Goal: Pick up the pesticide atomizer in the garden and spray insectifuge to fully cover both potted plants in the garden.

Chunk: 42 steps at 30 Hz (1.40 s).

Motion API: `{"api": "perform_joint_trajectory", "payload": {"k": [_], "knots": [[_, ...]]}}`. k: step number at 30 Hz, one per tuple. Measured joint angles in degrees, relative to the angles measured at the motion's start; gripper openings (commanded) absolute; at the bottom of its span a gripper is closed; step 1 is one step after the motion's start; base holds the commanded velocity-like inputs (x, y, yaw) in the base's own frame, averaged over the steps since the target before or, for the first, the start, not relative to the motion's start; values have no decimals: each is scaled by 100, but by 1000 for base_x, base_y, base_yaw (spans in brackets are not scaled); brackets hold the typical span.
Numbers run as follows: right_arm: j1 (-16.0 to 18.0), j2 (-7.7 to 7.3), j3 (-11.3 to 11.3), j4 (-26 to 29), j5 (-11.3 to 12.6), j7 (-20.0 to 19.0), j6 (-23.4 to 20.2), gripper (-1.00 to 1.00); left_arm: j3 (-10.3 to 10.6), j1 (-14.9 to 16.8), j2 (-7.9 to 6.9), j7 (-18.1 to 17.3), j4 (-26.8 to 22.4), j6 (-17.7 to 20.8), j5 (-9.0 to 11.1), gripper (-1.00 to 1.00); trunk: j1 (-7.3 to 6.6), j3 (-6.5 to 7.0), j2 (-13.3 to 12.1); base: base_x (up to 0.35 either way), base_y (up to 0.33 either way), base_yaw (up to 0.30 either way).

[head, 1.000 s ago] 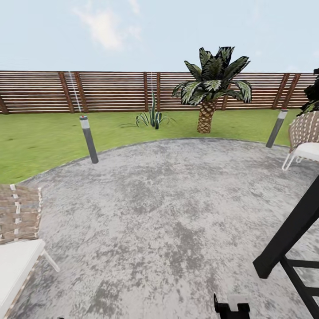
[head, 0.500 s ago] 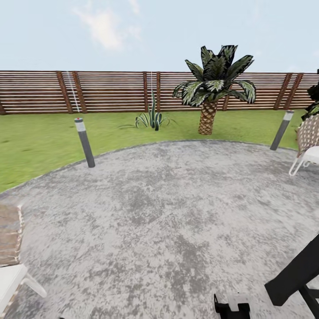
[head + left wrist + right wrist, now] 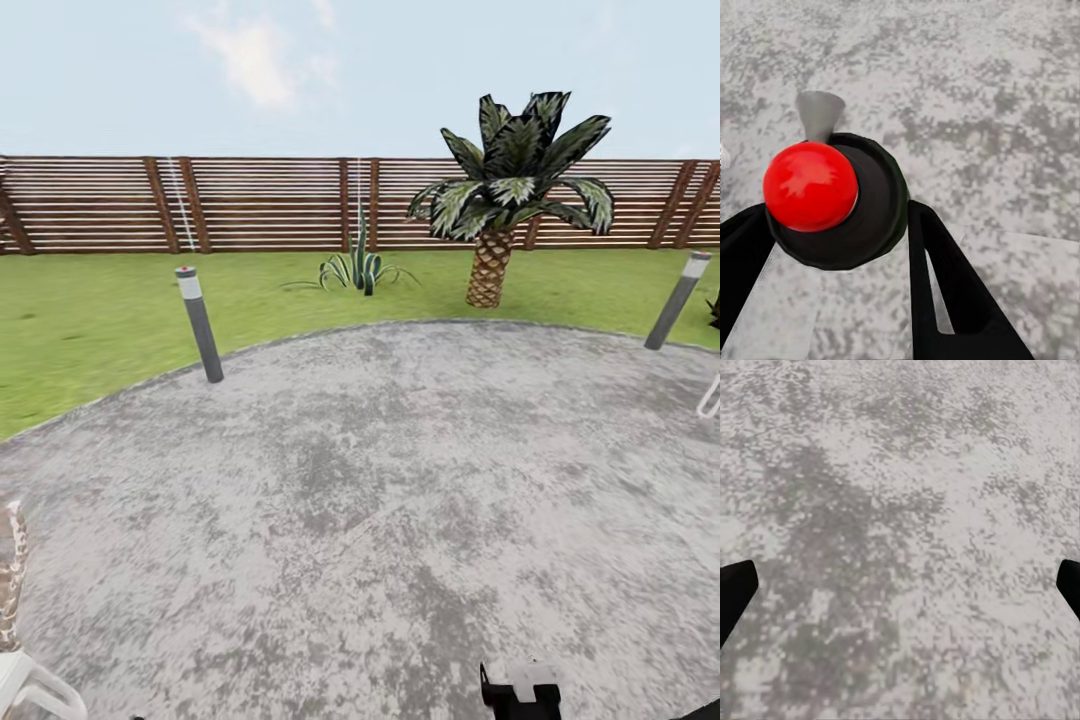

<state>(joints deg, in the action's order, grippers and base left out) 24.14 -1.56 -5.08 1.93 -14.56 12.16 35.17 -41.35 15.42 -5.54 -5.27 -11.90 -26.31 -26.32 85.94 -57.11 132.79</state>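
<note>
The left gripper [image 3: 832,247] pinches the pesticide atomizer [image 3: 840,199] between its fingers above the grey stone patio [image 3: 380,480]. The right gripper [image 3: 900,585] is spread wide over the same stone. A palm [image 3: 505,190] stands before the fence [image 3: 260,205].

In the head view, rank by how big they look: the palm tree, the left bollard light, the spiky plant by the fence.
1. Palm tree
2. Left bollard light
3. Spiky plant
The bollard stands nearer the camera, so its true rank against the plant is unsure.
</note>
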Motion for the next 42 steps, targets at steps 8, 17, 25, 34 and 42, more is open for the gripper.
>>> {"api": "perform_joint_trajectory", "payload": {"k": [8, 17, 25, 34, 42], "knots": [[-1, -24, 7, 2, -14, -8, -8, 100, 1, 1, 0, 6, 1, 0, 1, -100, 0, -26, 0, 339, 0, 74], [-1, -38, 9, 15, -5, -15, -9, 100, 2, 1, 4, 5, 1, 0, 0, -100, 0, -26, 0, 339, 0, 0], [0, -17, 9, 15, -4, -9, -9, 100, 0, -2, 4, 7, 2, 0, 8, -100, 0, -26, 0, 339, 0, 142], [1, -11, 9, 14, -3, -7, -9, 100, -4, -9, 6, 9, 1, 0, 9, -100, 0, -26, 0, 339, 0, 277], [0, -12, 9, 14, -7, -7, -9, 100, -5, -9, 4, 9, 1, 0, 7, -100, 0, -26, 0, 339, 0, 245]]}}
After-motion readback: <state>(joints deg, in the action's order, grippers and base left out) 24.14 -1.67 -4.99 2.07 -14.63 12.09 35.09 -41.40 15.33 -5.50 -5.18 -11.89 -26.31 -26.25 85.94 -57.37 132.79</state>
